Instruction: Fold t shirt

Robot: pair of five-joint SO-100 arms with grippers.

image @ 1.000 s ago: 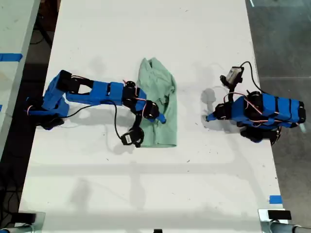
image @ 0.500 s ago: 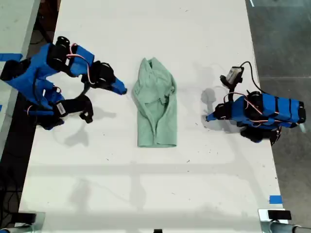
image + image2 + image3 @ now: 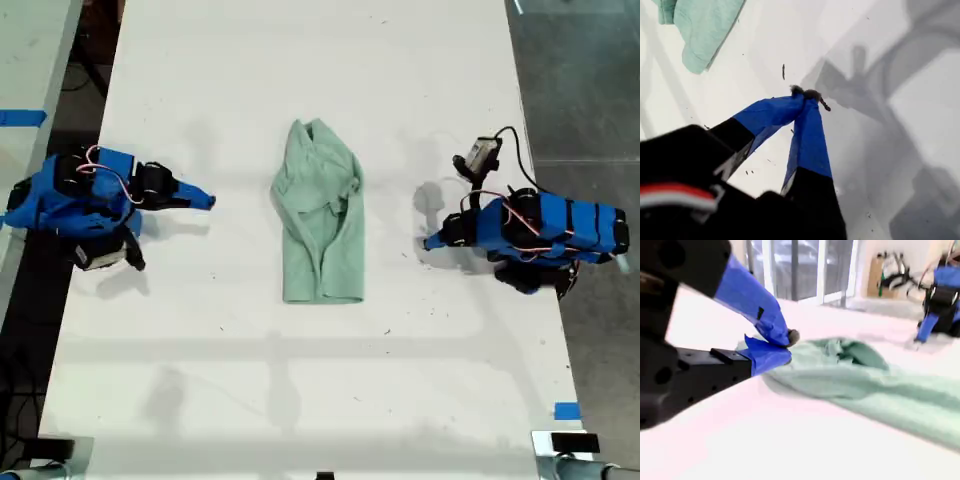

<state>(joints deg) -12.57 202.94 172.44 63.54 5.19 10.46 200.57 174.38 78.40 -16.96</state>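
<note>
The t shirt [image 3: 320, 220] lies folded into a long narrow strip in the middle of the white table [image 3: 300, 400], with its collar end toward the far edge. My second gripper [image 3: 205, 201] is at the exterior view's left, shut and holding nothing, a short way from the shirt and pointing at it. In its wrist view the second gripper [image 3: 786, 346] hovers just off the shirt [image 3: 865, 375]. My first gripper [image 3: 428, 242] rests at the exterior view's right, shut with nothing in it. Its wrist view shows the first gripper [image 3: 807, 94] on bare table, apart from the shirt's corner [image 3: 700, 25].
Blue tape strips mark the exterior view's left edge [image 3: 20, 117] and lower right [image 3: 566, 410]. Dark floor borders the table on both sides. The first arm [image 3: 940, 295] shows beyond the shirt in the second wrist view.
My second gripper left the shirt, rose, and drew back to the exterior view's left, folding up near its base. The shirt stays folded narrow. The first arm has not moved.
</note>
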